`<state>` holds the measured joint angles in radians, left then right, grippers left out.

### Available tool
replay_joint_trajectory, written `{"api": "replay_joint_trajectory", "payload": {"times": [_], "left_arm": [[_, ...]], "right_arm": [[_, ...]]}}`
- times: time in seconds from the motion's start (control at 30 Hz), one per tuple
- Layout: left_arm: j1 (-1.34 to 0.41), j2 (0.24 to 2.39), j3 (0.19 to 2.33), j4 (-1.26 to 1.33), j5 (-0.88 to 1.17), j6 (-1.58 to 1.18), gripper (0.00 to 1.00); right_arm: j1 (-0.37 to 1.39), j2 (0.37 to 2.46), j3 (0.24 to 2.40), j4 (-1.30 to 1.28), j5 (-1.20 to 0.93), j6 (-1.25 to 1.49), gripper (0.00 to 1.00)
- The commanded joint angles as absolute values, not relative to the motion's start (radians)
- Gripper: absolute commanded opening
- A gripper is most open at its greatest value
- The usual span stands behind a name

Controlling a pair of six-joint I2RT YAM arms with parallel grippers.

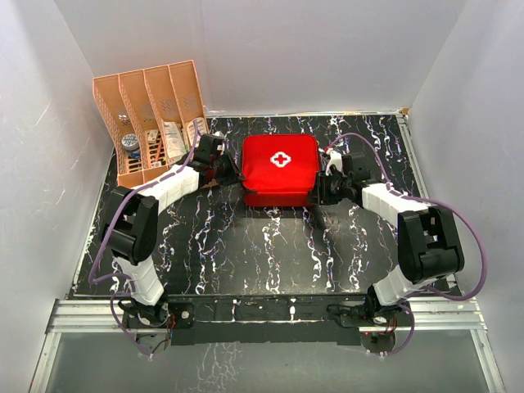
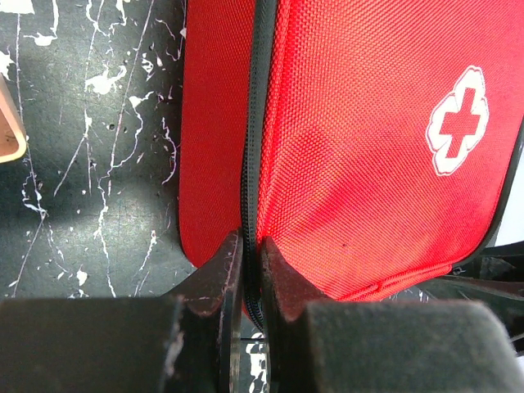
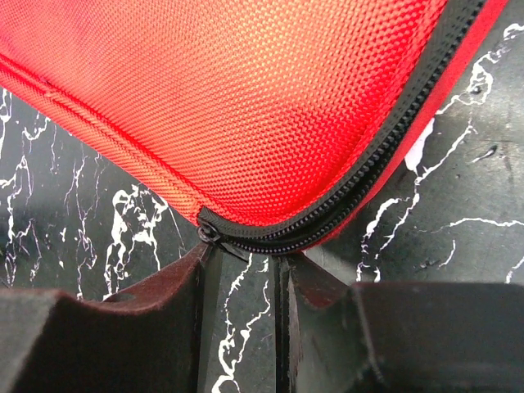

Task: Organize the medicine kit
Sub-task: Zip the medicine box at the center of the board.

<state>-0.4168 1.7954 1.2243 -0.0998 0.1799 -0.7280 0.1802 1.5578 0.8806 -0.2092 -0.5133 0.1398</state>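
fabric of the medicine kit (image 1: 280, 176), red and coarsely woven, fills much of both wrist views, the desk showing past its edges. it lies closed at the far middle of the black marbled desk (image 1: 246, 254), white cross (image 1: 281, 159) up. left gripper (image 2: 250, 246) is pinched tight on the black zip seam (image 2: 250, 164) at the kit's left side. right gripper (image 3: 246, 262) stands slightly parted at a rounded corner on the right, holding nothing, the zip pull (image 3: 210, 233) just beside one finger. contents of the orange slotted rack (image 1: 151, 115), far left, are too small to make out.
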Motion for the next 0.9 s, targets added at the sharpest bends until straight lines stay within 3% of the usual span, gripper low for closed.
{"api": "replay_joint_trajectory", "payload": {"times": [0.0, 0.2, 0.47, 0.87], "left_arm": [[-0.431, 1.758, 1.206, -0.118, 0.291, -0.707, 0.0], [-0.431, 1.768, 1.206, -0.109, 0.321, -0.691, 0.0], [-0.431, 1.778, 1.21, -0.103, 0.34, -0.688, 0.0], [-0.423, 1.792, 1.267, -0.143, 0.309, -0.511, 0.0]], "right_arm": [[0.173, 1.593, 0.933, -0.141, -0.596, 0.112, 0.27], [0.169, 1.62, 0.965, -0.187, -0.666, 0.052, 0.24], [0.157, 1.615, 0.967, -0.221, -0.677, 0.022, 0.0], [0.143, 1.552, 0.956, -0.33, -0.701, -0.016, 0.0]]}}
